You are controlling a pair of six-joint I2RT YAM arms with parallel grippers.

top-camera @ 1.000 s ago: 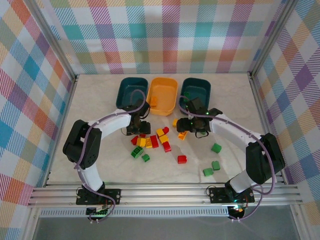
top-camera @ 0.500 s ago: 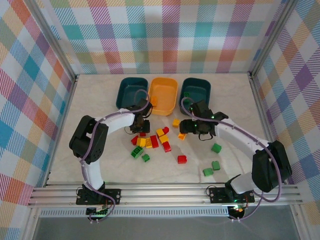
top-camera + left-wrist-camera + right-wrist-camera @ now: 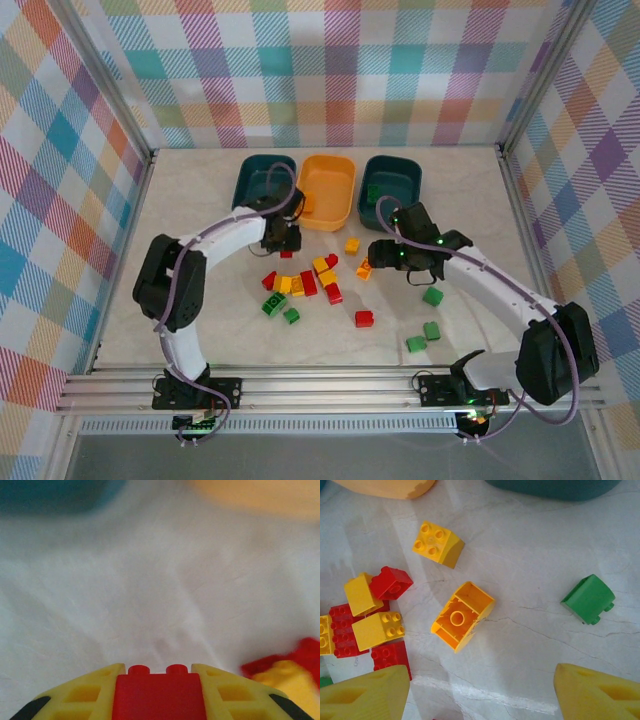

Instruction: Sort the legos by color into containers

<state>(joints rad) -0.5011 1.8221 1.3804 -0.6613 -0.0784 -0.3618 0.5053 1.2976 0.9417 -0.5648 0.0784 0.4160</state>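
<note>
My left gripper point(image 3: 284, 244) is shut on a red lego point(image 3: 159, 695), whose two studs poke out between the yellow fingers point(image 3: 90, 692). It hangs just in front of the left teal container point(image 3: 262, 184). My right gripper point(image 3: 480, 680) stands open above an upturned yellow lego point(image 3: 462, 615), which lies beside the gripper point(image 3: 380, 258) on the table. A mixed heap of red, yellow and green legos point(image 3: 305, 282) lies mid-table. The orange container point(image 3: 328, 190) holds an orange brick. The right teal container point(image 3: 392, 184) holds a green one.
Loose green legos point(image 3: 433, 296) point(image 3: 431, 330) point(image 3: 416, 344) lie to the right, and a red one point(image 3: 364, 319) sits alone nearer the front. A yellow lego point(image 3: 438, 542) and a green one point(image 3: 589, 598) flank the right gripper. Plaid walls enclose the table.
The left gripper closed on the red lego and carried it from the heap toward the tubs. The right arm shifted slightly right and nearer, still open.
</note>
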